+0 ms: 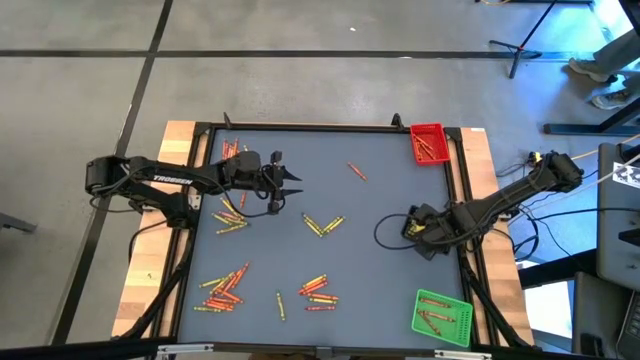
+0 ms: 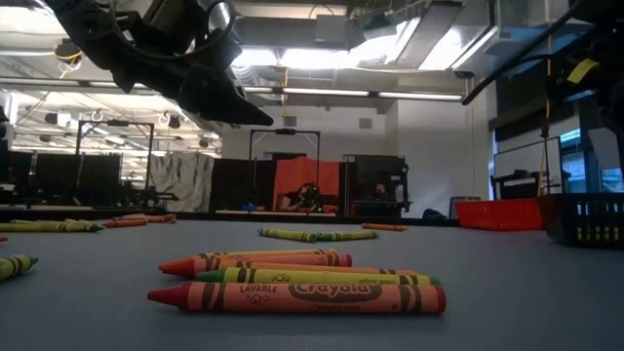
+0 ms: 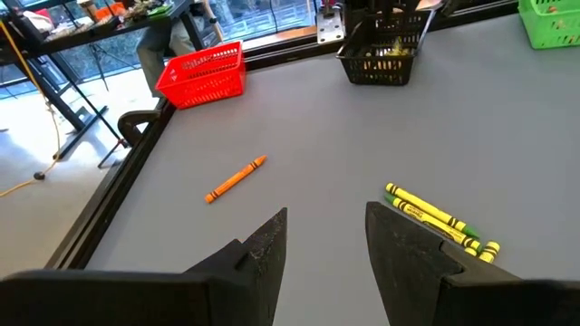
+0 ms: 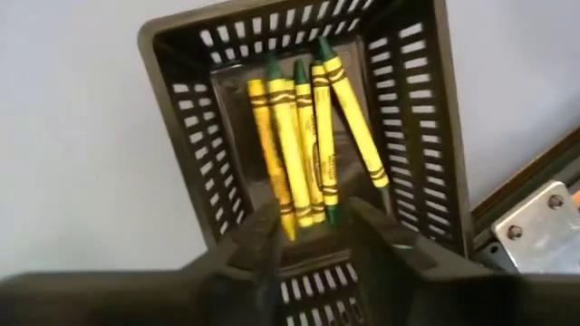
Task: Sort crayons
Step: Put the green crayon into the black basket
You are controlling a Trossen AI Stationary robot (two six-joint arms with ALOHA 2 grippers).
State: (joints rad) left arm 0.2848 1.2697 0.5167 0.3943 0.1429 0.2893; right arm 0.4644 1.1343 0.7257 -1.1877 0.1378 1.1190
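Crayons [image 1: 322, 225] thin red, orange, yellow sticks scattered on bench [image 1: 380, 200]. Black tray [image 4: 181, 109] holds yellow ones. Right gripper [image 4: 313, 237] above it, fingers parted, empty. Left gripper [image 3: 326, 249] fingers apart, empty.

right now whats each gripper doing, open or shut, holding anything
Left gripper: open, empty, above the table.
Right gripper: open, empty, over the black basket of yellow crayons.
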